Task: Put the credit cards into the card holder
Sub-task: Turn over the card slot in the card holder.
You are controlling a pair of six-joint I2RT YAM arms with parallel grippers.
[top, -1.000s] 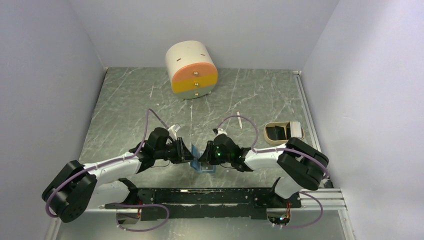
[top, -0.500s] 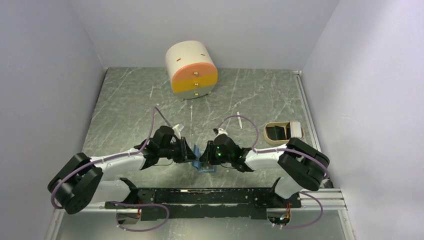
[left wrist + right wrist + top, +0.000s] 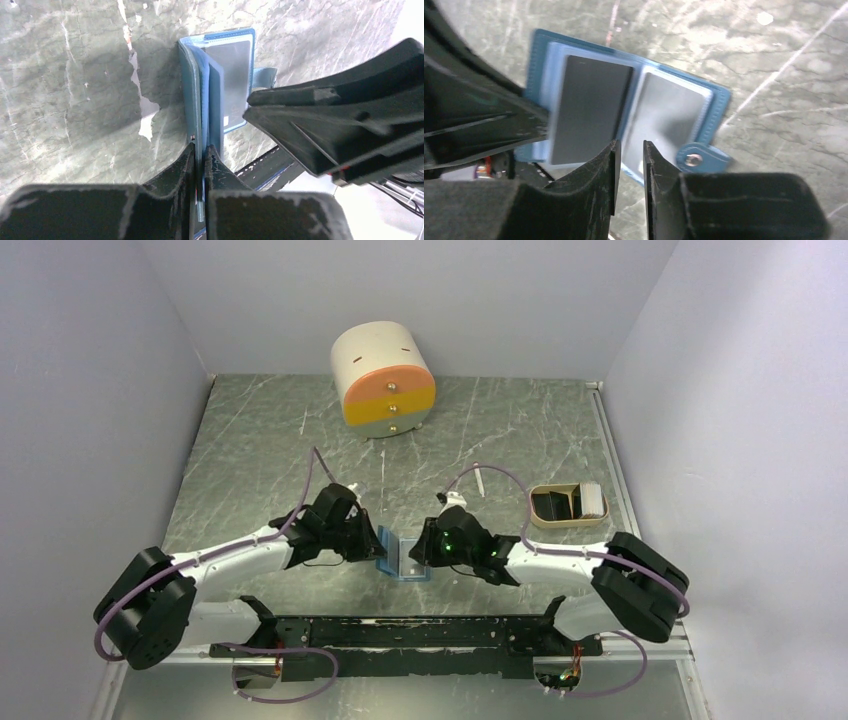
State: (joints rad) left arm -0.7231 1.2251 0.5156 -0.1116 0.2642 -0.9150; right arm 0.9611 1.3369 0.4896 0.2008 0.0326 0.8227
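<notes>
Card holder (image 3: pixel 402 562) is lying open near the middle of the worktop's (image 3: pixel 250 460) near edge, between the two grippers. One dark card (image 3: pixel 589 107) is seen in the left-hand sleeve and looks fully seated. Whether the grey right-hand sleeve (image 3: pixel 669 115) is filled cannot be told. Snap tab (image 3: pixel 696 159) is flopped out at the holder's right-hand corner, flat on the worktop. What look like other cards, white and dark, are stood in the tray by the right edge.

Left gripper (image 3: pixel 202 150) is pressed together on one blue leaf of the holder, pinched at its edge. That leaf is stood on end and the pages are fanned. Right gripper (image 3: pixel 630 145) is hovering over the open spread, jaws slightly parted, nothing seen between them.

Step judged: holder being held open so a sleeve is exposed for loading.

To be done well:
- The pinch should be limited to the leaf's edge so the sleeve mouth is not clamped shut.
- The leaf should be lifted only as far as needed, else the base is likely dragged off the worktop.
- The mouth should be faced toward the right gripper.
- The snap tab should be kept out from under the jaws.

Tray (image 3: pixel 568 505) by the right edge and drawer unit (image 3: pixel 385 380) at the far edge are well apart, so no clearance issue is expected.
</notes>
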